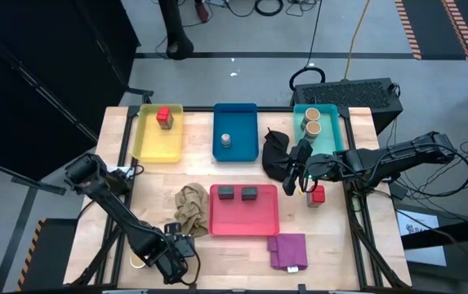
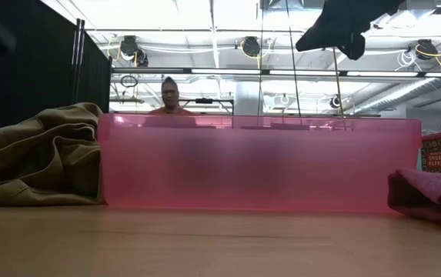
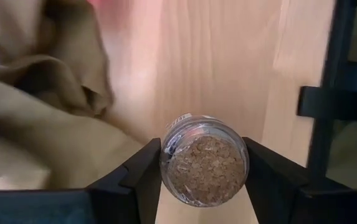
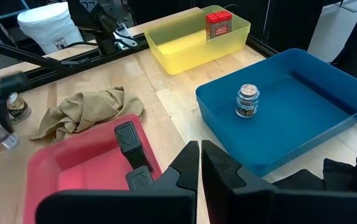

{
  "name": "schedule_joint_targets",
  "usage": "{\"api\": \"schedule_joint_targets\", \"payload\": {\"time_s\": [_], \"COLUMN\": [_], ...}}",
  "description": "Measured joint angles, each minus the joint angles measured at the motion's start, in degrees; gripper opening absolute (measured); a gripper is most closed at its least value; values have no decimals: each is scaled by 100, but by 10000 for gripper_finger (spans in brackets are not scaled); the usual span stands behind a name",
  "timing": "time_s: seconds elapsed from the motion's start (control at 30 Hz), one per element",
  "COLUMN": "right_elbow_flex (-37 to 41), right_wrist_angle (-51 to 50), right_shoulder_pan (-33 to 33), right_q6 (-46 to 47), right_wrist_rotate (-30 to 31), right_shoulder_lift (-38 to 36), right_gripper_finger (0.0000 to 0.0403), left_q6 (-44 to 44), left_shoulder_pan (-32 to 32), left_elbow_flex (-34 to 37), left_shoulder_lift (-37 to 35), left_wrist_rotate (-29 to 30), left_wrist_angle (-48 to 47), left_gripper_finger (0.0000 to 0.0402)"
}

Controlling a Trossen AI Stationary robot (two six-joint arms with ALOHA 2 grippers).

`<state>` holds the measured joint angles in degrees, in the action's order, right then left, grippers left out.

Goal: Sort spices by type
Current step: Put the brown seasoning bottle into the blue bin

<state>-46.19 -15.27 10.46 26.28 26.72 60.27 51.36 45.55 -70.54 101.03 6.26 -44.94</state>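
My left gripper (image 1: 178, 242) is near the table's front left edge, beside the beige cloth (image 1: 191, 208), shut on a small glass jar with a cork lid (image 3: 204, 163). My right gripper (image 4: 200, 163) hovers shut and empty over the table's right half, by the black cloth (image 1: 274, 155) and a red cube (image 1: 316, 196) that stands on the wood. Another red cube (image 1: 164, 117) stands in the yellow tray (image 1: 148, 143). A small jar (image 4: 248, 101) stands in the blue tray (image 1: 246, 114). Two tan round jars (image 1: 312, 121) are in the teal tray (image 1: 332, 135), two dark tins (image 1: 238, 193) in the pink tray (image 1: 242, 222). My left gripper pinches the jar's round wall (image 3: 166, 163) just under the cork lid, one finger on each side. The fingers come from above, pointing steeply down, and the jar stands upright between them. Whether its base is clear of the table cannot be told.
A purple cloth (image 1: 289, 251) lies near the front edge, right of the pink tray. A pale round thing (image 1: 138, 260) sits by the left arm. A person (image 2: 170, 96) stands beyond the table's far edge. Bare wood shows between the trays and the front edge.
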Motion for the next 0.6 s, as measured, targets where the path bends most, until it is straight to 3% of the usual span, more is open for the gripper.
{"api": "schedule_joint_targets", "payload": {"time_s": [0.17,0.3,0.43,0.6], "right_elbow_flex": [0,0,-2,-2], "right_wrist_angle": [-5,-62,-368,-1168], "right_shoulder_pan": [1,2,1,1], "right_q6": [-2,-13,55,607], "right_wrist_rotate": [-2,-3,-56,-156], "right_shoulder_lift": [0,0,-8,-199], "right_gripper_finger": [0,0,0,0], "left_q6": [-706,-1680,-2932,-4912], "left_shoulder_pan": [-239,-701,-1451,-2776], "left_elbow_flex": [-716,-1392,-1912,-2044], "left_shoulder_lift": [-181,-283,-283,-285], "left_wrist_rotate": [20,391,771,772], "left_wrist_angle": [-937,-1757,-2469,-2129], "left_gripper_finger": [189,189,189,189]}}
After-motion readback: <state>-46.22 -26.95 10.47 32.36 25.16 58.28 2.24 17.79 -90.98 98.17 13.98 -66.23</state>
